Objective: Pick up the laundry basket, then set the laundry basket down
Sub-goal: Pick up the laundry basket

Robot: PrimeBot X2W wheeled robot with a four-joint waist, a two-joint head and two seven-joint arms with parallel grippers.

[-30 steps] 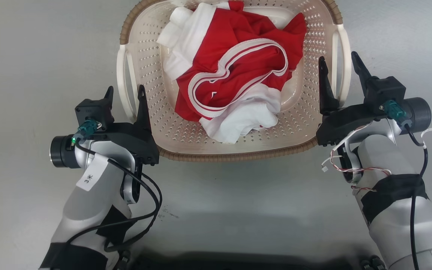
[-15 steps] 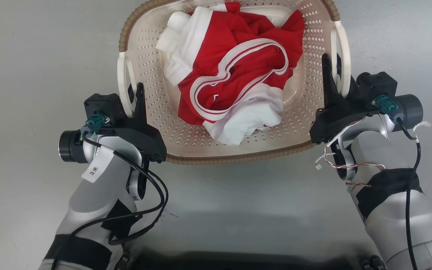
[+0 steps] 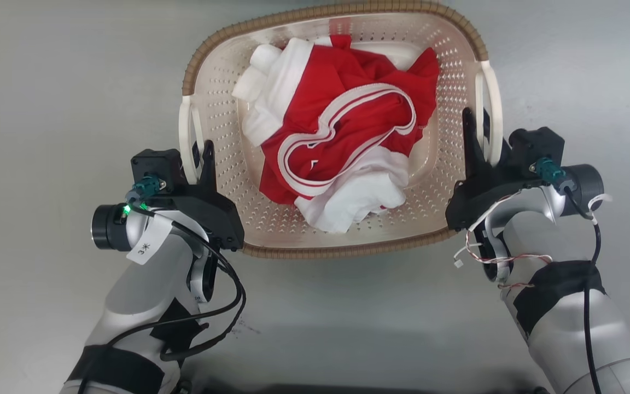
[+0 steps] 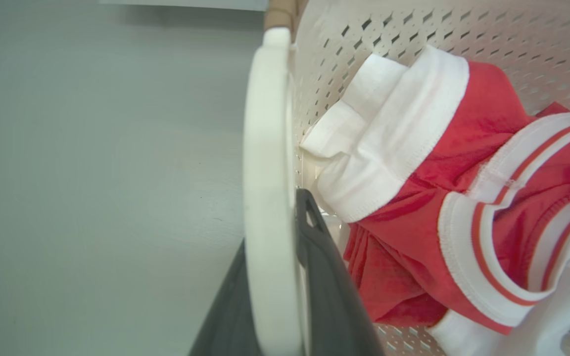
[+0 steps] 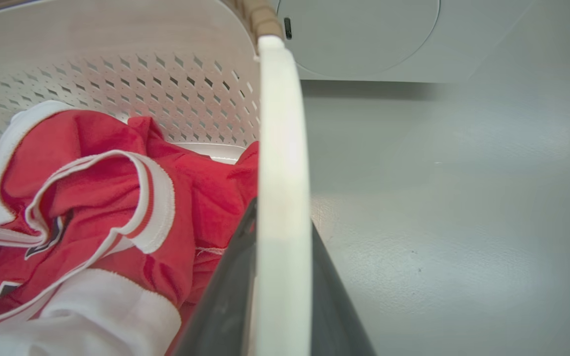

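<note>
laundry basket (image 3: 216, 98) is over the grey floor (image 3: 47, 82), square in front of the robot with a long side facing it. washing machine (image 5: 359, 39) stands just beyond its far side. red and white clothes (image 3: 348, 142) are heaped in the middle of the basket.

left gripper (image 3: 200, 153) is clamped on the left handle (image 3: 185, 126), one finger inside the basket wall and one outside. left wrist view has the white bar running up between the two dark fingers (image 4: 324, 277), pinched tight. right gripper (image 3: 477, 123) is the same on the right handle (image 3: 494, 104), closed around it toward the handle's near end.

the grips mirror each other at about the same spot on each side, probably so the load stays level and the basket doesn't tip when raised. clothes sit central, so the weight looks even.

cannot tell if the base rests on the floor or is off it, no clear gap.

judged step: grasp made, lift phase. risk: the smooth thin handles could slip through the fingers if one arm rises faster than the other.
</note>
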